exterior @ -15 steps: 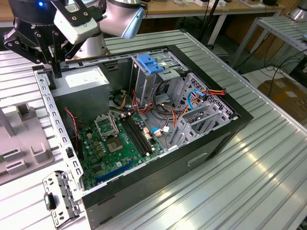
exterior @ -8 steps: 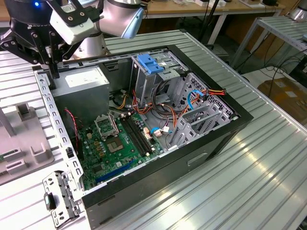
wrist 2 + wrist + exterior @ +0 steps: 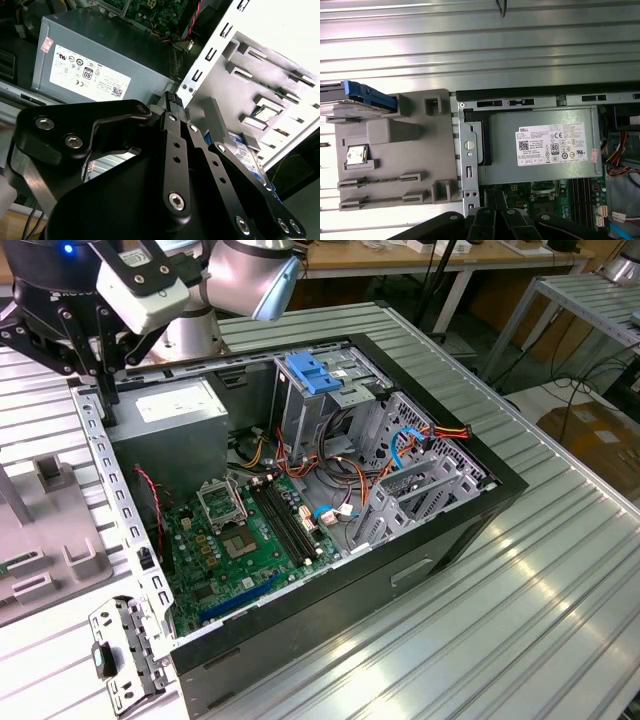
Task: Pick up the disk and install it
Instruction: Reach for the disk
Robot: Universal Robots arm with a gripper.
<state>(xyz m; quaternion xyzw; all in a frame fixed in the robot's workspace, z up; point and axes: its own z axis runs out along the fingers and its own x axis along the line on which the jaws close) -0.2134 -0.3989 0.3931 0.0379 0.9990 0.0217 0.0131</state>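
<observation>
The disk [image 3: 369, 96] stands on edge in a grey plastic holder [image 3: 390, 150] beside the open computer case, its blue carrier rail showing. In the second wrist view a strip of the disk [image 3: 246, 151] with its white label and blue rail peeks out behind the black finger links. My gripper [image 3: 496, 201] hangs above the case's rear wall, between the holder and the power supply, apart from the disk. Its two fingers lie close together with nothing between them. In the exterior view the gripper [image 3: 100, 375] is at the far left, over the case's back corner.
The grey power-supply box [image 3: 170, 405] with a white sticker fills the case's near-gripper corner. A light-blue slotted bracket [image 3: 315, 375] tops the drive cage at the back. The green motherboard [image 3: 250, 540], loose cables and a metal bay [image 3: 420, 490] lie inside. A ribbed metal table [image 3: 520, 620] surrounds the case.
</observation>
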